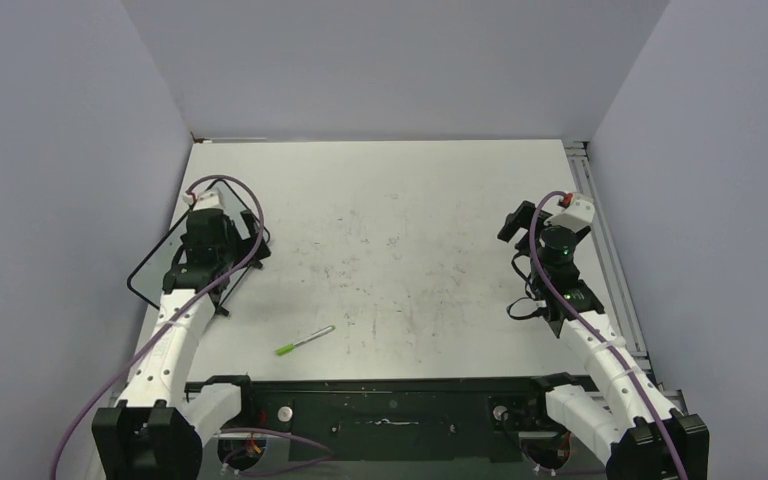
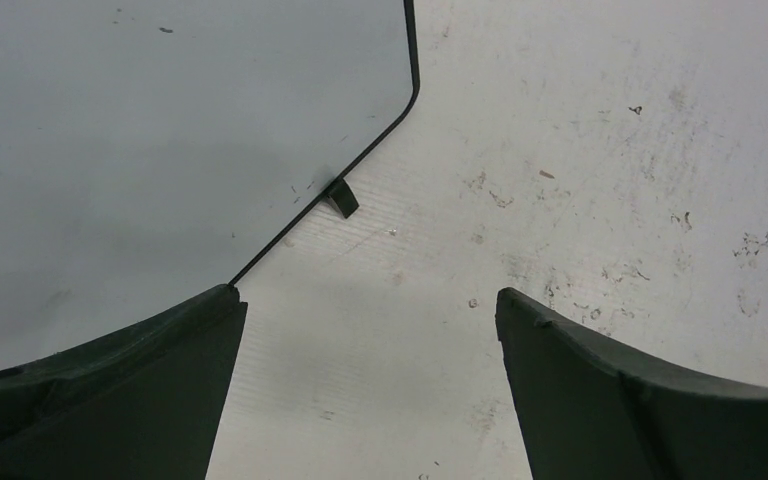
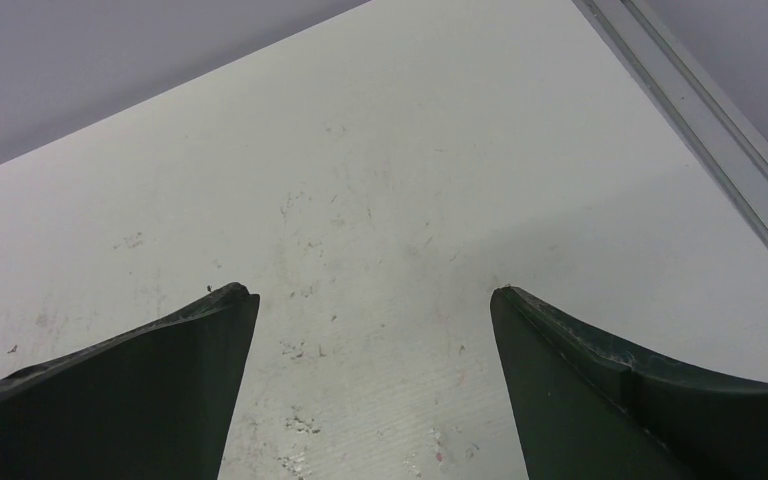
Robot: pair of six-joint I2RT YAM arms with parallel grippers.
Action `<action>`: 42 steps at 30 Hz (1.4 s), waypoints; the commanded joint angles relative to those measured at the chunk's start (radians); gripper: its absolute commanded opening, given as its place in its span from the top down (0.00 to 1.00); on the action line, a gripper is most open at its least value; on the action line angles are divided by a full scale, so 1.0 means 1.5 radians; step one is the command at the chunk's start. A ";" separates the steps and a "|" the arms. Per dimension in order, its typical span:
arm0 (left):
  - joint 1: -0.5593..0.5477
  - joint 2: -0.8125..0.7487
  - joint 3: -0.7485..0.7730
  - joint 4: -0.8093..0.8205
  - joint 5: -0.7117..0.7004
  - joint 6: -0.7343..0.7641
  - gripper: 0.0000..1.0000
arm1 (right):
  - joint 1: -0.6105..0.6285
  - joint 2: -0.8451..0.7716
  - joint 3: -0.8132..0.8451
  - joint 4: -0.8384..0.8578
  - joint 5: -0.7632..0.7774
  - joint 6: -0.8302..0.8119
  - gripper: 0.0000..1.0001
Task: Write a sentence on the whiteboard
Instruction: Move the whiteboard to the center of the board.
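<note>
The whiteboard [image 1: 155,268] lies at the table's left side, black-framed, partly under my left arm. In the left wrist view its grey-looking surface [image 2: 160,130] fills the upper left, with one rounded corner and a small black foot [image 2: 341,196]. The sentence is out of view; the board's visible part is blank. My left gripper [image 1: 207,222] [image 2: 366,293] hangs open over the board's right edge, nothing between its fingers. My right gripper [image 1: 517,222] [image 3: 372,291] is open and empty above the bare tabletop at the right. A green marker [image 1: 305,340] lies on the table near the front, between the arms.
An aluminium rail [image 1: 610,250] [image 3: 700,110] runs along the table's right edge. Grey walls close in the left, back and right sides. The white tabletop [image 1: 400,250] is scuffed. Purple cables loop along the left arm [image 1: 250,215].
</note>
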 commanded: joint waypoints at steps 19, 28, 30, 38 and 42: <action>-0.141 0.206 -0.005 0.169 -0.235 -0.186 0.35 | 0.001 -0.025 0.026 0.027 -0.051 0.007 0.10; -0.153 0.223 -0.083 0.187 -0.307 -0.345 0.46 | 0.002 -0.007 0.027 0.036 -0.057 0.009 0.10; -0.152 0.233 -0.091 0.196 -0.316 -0.366 0.47 | 0.001 -0.002 0.028 0.037 -0.060 0.008 0.10; -0.152 0.287 -0.090 0.217 -0.332 -0.378 0.55 | 0.001 0.006 0.025 0.045 -0.065 0.010 0.10; -0.152 0.310 -0.082 0.232 -0.337 -0.372 0.58 | 0.002 0.011 0.027 0.045 -0.068 0.010 0.10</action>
